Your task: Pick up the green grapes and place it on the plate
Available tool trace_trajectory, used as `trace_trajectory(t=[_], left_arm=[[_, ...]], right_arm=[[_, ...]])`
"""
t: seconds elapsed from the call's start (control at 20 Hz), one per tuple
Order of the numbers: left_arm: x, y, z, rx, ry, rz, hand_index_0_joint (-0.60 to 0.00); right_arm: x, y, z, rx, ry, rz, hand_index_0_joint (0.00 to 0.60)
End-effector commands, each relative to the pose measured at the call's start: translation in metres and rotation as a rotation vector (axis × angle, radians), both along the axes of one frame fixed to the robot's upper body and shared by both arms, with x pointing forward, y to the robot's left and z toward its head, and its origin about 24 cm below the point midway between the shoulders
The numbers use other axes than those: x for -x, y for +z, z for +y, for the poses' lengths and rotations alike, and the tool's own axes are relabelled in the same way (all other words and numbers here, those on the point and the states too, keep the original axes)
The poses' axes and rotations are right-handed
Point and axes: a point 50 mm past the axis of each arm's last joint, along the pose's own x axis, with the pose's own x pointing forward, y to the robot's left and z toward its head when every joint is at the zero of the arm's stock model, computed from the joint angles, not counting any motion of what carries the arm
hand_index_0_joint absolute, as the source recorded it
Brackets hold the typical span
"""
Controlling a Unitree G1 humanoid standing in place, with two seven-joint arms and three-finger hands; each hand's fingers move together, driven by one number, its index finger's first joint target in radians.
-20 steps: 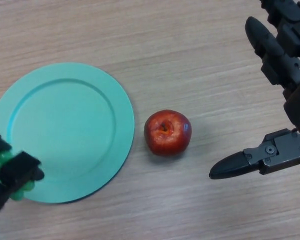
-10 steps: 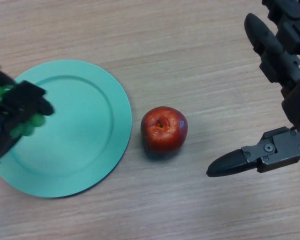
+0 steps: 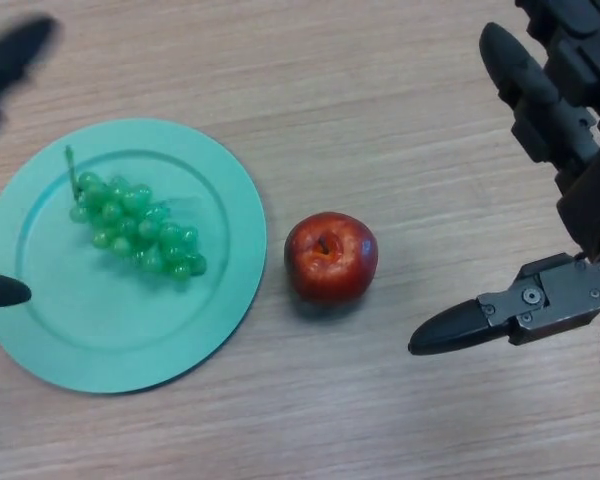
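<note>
One bunch of grapes [image 3: 133, 225] is seen lying on the one plate [image 3: 225, 190], just behind its centre, stem toward the far rim. One apple [image 3: 331, 257] sits just right of the plate. The left hand [image 3: 10, 58], mostly cut off, is spread around the plate's left edge, touching nothing. The right hand [image 3: 550, 120] is held open well right of the plate, partly cropped.

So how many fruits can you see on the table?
2. The green grapes lie on the plate, just behind its centre. The red apple sits on the table just right of the plate.
</note>
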Motion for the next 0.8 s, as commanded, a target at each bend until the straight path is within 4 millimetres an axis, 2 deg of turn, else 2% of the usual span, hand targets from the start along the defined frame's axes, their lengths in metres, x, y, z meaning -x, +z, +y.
trace_trajectory(t=[0.05, 0.2, 0.3, 0.4, 0.8], left_arm=[[0.012, 0.019, 0.007, 0.117, -0.031, -0.055, 0.000], [0.007, 0.014, 0.020, 0.459, -0.121, 0.022, 0.000], [0.009, 0.013, 0.020, 0.656, -0.237, 0.055, 0.000], [0.011, 0.011, 0.018, 0.733, -0.288, 0.070, 0.000], [0.015, 0.013, 0.004, 0.761, -0.370, 0.096, 0.000]], right_arm=[[0.013, 0.023, -0.001, -0.020, 0.012, -0.191, 0.000], [0.013, 0.022, 0.003, -0.020, 0.021, -0.181, 0.000], [0.012, 0.021, 0.006, -0.021, 0.034, -0.173, 0.000], [0.012, 0.022, 0.007, -0.019, 0.037, -0.170, 0.000], [0.010, 0.021, 0.009, 0.002, 0.024, -0.163, 0.000]])
